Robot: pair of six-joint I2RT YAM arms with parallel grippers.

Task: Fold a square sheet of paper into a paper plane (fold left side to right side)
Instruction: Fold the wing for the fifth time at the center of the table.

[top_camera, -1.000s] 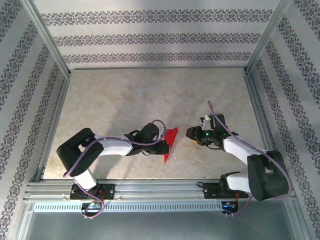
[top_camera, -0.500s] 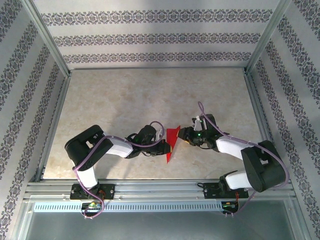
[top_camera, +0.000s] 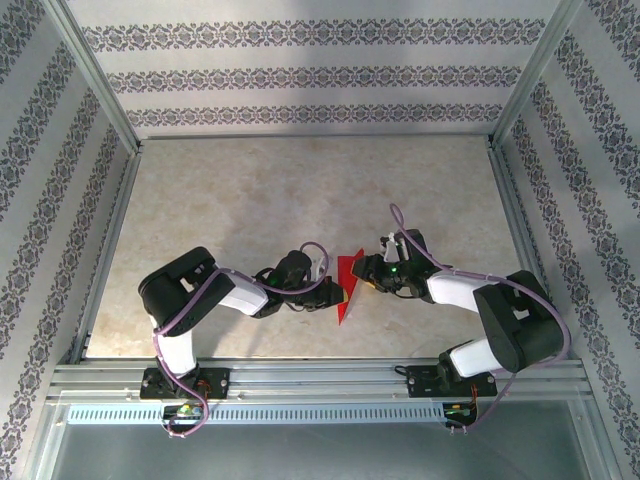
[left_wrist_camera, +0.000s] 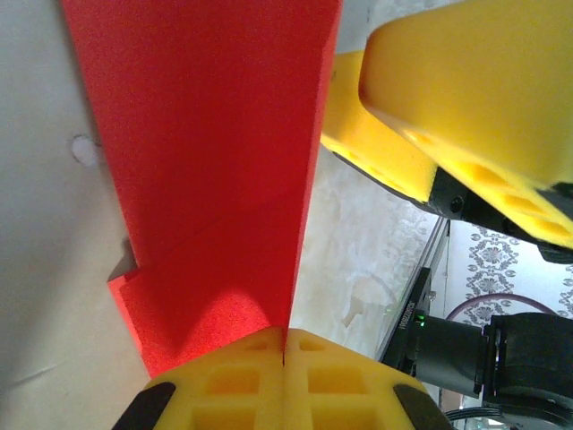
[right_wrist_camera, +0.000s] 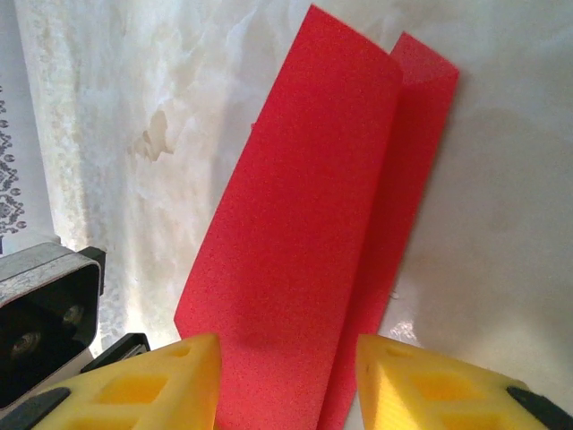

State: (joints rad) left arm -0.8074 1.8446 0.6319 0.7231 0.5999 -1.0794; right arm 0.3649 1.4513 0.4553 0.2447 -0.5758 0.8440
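Your left gripper has its fingers pinched flat on one end of the folded red paper, which sits at the middle front of the table between both arms. Your right gripper has its fingers partly apart with the paper between them. It's unclear whether they touch it.

Little legible before me: no word, number, label or brand mark can be read on any surface, save small white brand lettering on an arm's black base. The folded sheet of plain bright red paper, pinched in my left end effector, bears no print. The grey floral bands on the white enclosure walls are ornament, not lettering.
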